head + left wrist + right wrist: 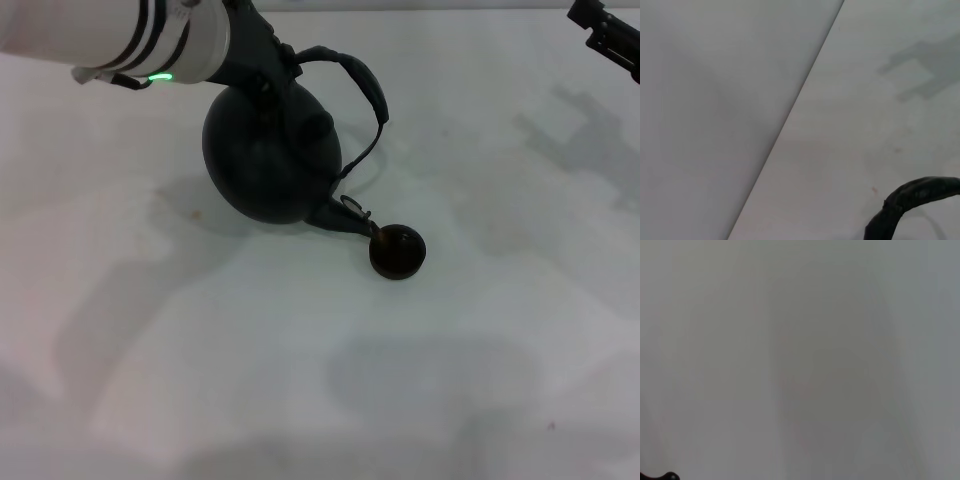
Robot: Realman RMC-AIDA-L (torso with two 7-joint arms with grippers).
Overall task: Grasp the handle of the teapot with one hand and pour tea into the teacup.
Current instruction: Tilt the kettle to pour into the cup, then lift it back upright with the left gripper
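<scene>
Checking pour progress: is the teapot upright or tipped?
Tipped: the teapot leans with its spout down at the teacup, held by the left gripper.

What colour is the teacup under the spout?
Dark brown-black, glossy; the teacup shows best in the head view.

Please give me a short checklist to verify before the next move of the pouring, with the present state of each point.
1. Left gripper at the handle: ok; grip firmness: cannot tell.
2. Teapot tilted toward the teacup: ok.
3. Spout meets the cup rim: ok.
4. Teacup upright on the table: ok.
5. Tea flowing, cup level: cannot tell.
6. Right gripper parked far from the pot: ok.
</scene>
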